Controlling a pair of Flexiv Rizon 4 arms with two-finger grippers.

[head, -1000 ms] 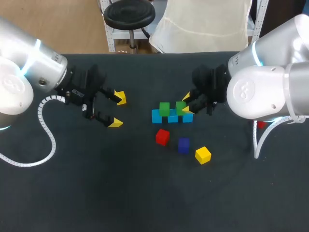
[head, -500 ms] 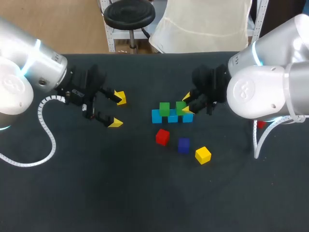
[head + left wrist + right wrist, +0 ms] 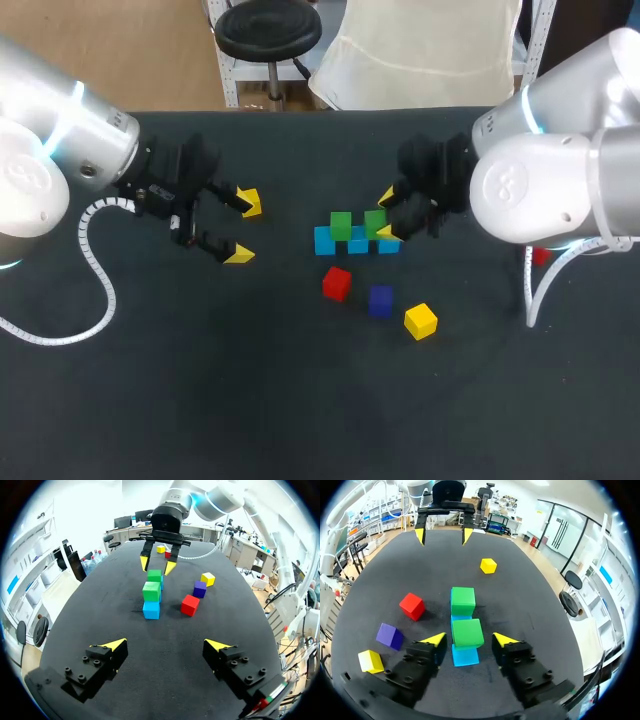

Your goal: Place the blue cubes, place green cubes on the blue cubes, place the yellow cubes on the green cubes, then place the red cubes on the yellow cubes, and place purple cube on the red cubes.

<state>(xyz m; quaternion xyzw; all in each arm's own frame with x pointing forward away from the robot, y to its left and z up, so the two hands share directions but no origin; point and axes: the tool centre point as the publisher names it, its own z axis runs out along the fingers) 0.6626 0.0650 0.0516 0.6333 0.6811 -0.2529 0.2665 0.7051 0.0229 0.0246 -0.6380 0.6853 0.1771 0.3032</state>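
Three blue cubes (image 3: 357,243) lie in a row at mid table. Two green cubes rest on them: one (image 3: 341,224) toward the left, the other (image 3: 467,632) between the fingers of my right gripper (image 3: 468,640). Small gaps show on both sides of that cube, so the gripper is open around it. A red cube (image 3: 337,283), a purple cube (image 3: 380,300) and a yellow cube (image 3: 421,321) lie in front of the row. My left gripper (image 3: 242,230) hovers wide open and empty over the table's left part. A second yellow cube (image 3: 488,565) lies near it.
A second red cube (image 3: 540,257) sits at the right, partly behind my right arm. In the left wrist view it (image 3: 167,554) lies beside a further yellow cube (image 3: 160,549), beyond my right gripper (image 3: 156,566).
My right gripper's fingers have spread apart, letting go of the green cube on the blue row. The left arm has not moved.
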